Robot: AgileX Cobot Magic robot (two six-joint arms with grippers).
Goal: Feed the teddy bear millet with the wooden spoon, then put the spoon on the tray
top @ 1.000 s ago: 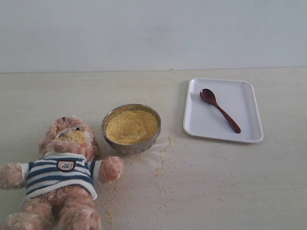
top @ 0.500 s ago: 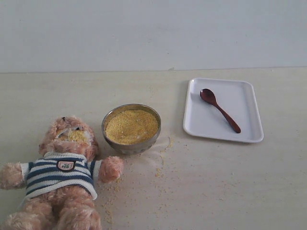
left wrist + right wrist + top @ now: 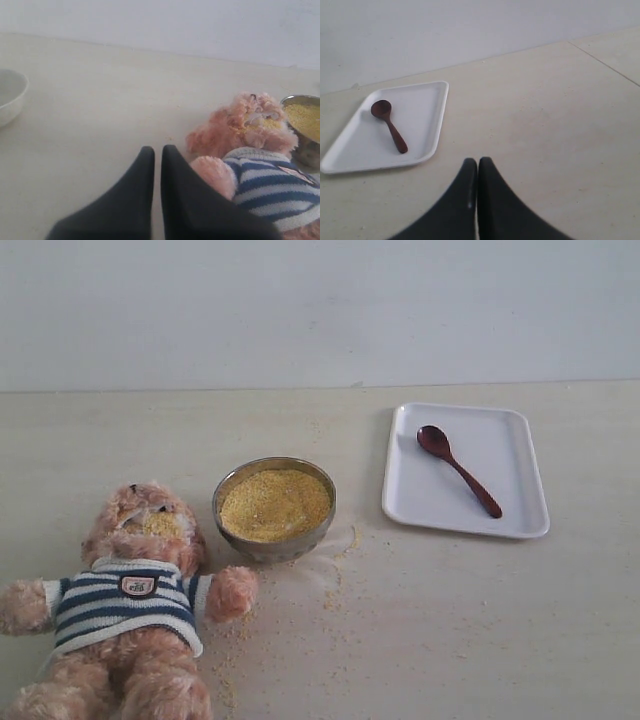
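The spoon [image 3: 458, 469] lay in the tray [image 3: 510, 440], its round end toward 10 o'clock and its handle toward 4 o'clock, with neither claw touching it. The tray sat at 2 o'clock from the metal bowl [image 3: 228, 502], apart from it. Millet [image 3: 274, 504] filled that bowl nearly to the rim, and more of it was scattered on the table [image 3: 480, 620] from the bowl's 4 o'clock side down toward 6 o'clock. The bear [image 3: 130, 590] lay on its back at 8 o'clock from the bowl. Its head was near the bowl, 1 paw reached toward it, and millet was stuck on its muzzle.

The left claw [image 3: 157, 152] hung high over bare table, just beside the bear's arm. Its 2 black fingers [image 3: 135, 190] were drawn together with only a thin slit between them, and they held nothing. A white bowl [image 3: 10, 100] stood well apart on its other side.

The right claw [image 3: 478, 162] was likewise high over bare table, fingers pressed together and empty. The tray lay off to 1 side of it, and the spoon was well apart from it.
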